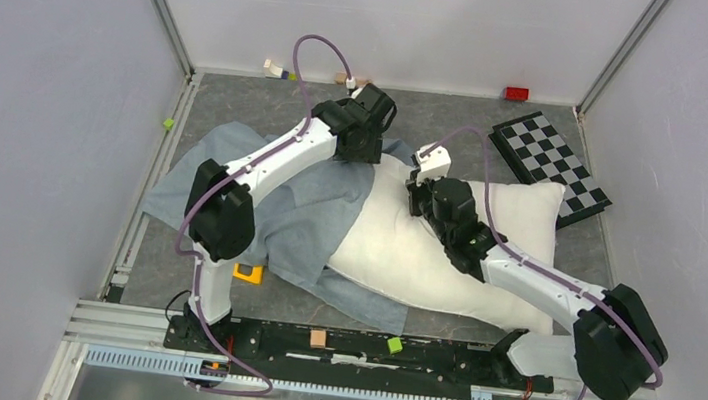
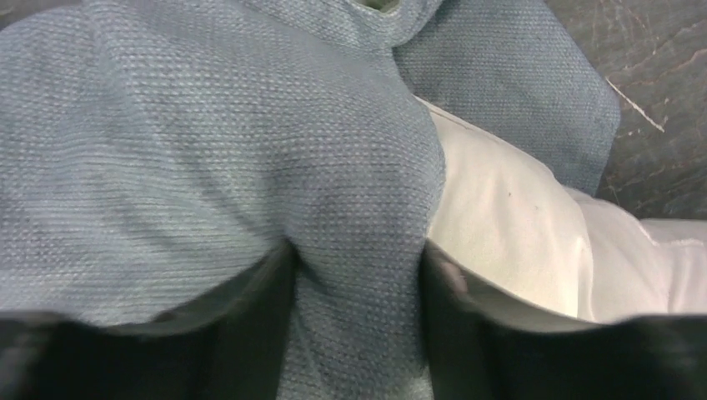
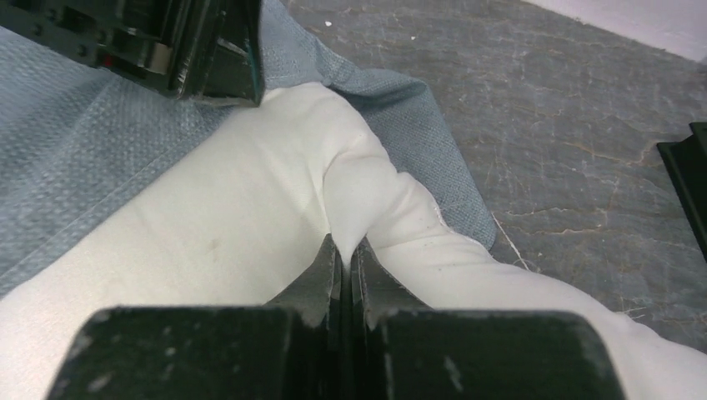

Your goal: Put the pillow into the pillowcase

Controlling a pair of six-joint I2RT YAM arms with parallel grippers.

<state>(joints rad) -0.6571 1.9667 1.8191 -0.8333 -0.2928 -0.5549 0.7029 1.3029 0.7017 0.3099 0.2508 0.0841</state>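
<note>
We see pale grey walls (image 1: 27, 123) closing in a grey marbled tabletop (image 1: 241, 97). The pillow (image 1: 519, 219) lies under our right claw (image 3: 343, 250), which is pinched tight on a fold of it. The pillowcase (image 1: 308, 215) spreads beneath our left claw (image 2: 358, 267), which is closing on a thick fold. A checkered board (image 1: 551, 162) lies beyond the right claw.

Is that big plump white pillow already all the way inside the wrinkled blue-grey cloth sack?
No, most of the plump white pillow lies uncovered, stretching right of the wrinkled blue-grey pillowcase.
</note>
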